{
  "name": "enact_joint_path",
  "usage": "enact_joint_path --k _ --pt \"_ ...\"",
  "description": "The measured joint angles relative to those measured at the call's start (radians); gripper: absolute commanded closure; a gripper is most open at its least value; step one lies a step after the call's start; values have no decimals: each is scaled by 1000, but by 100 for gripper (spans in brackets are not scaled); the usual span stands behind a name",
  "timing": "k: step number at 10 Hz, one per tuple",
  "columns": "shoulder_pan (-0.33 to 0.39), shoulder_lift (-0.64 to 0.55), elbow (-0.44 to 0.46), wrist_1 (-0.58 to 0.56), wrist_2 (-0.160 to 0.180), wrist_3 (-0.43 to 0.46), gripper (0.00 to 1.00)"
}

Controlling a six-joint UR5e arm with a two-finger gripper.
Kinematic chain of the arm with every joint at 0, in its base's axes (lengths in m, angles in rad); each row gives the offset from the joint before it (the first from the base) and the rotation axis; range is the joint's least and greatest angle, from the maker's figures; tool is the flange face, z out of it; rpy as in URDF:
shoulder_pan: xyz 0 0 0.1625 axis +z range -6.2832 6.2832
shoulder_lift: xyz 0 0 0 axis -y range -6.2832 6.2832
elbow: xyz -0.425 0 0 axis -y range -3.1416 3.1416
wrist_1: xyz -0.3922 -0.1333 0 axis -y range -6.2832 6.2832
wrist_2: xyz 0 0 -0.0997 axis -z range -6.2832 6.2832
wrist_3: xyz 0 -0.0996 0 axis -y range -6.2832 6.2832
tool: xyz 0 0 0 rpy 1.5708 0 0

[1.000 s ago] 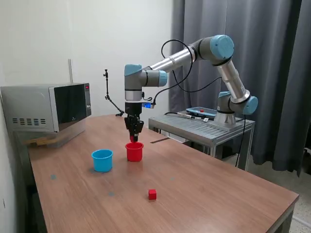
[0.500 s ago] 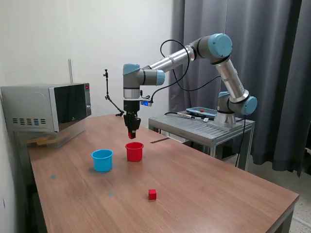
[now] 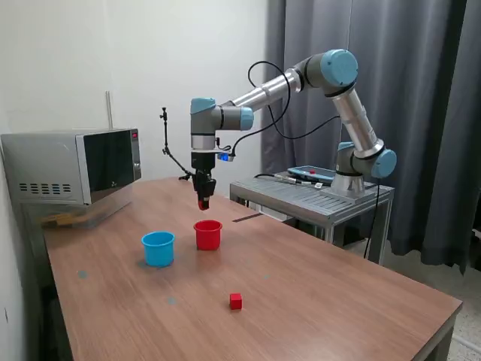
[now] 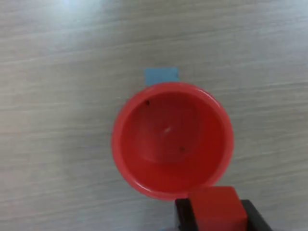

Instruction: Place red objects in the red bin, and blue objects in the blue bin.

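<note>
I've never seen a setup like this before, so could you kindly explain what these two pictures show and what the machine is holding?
The exterior view shows a jointed robot arm mounted beside a wooden table. At its end is a two-finger gripper, which hangs above a red cup. Next to that cup, towards the exterior view's left, stands a light blue cup. A small red cube lies on the table nearer the camera. A microwave sits at the far corner.

The wrist view comes from a camera on the arm's wrist, looking straight down. It shows the red cup's inside, which looks empty, and a red cube clamped between the dark fingers. A blue patch shows on the table beside the cup.
</note>
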Motion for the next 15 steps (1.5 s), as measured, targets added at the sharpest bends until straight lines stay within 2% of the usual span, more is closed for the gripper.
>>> enact_joint_path --k 4,10,14,15 --pt "-13 -15 41 -15 -1 1 100" --pt "-24 -18 151 -150 4 15 100" --pt "-24 -6 187 -220 5 21 100" --pt "-23 -2 190 -230 6 26 0"
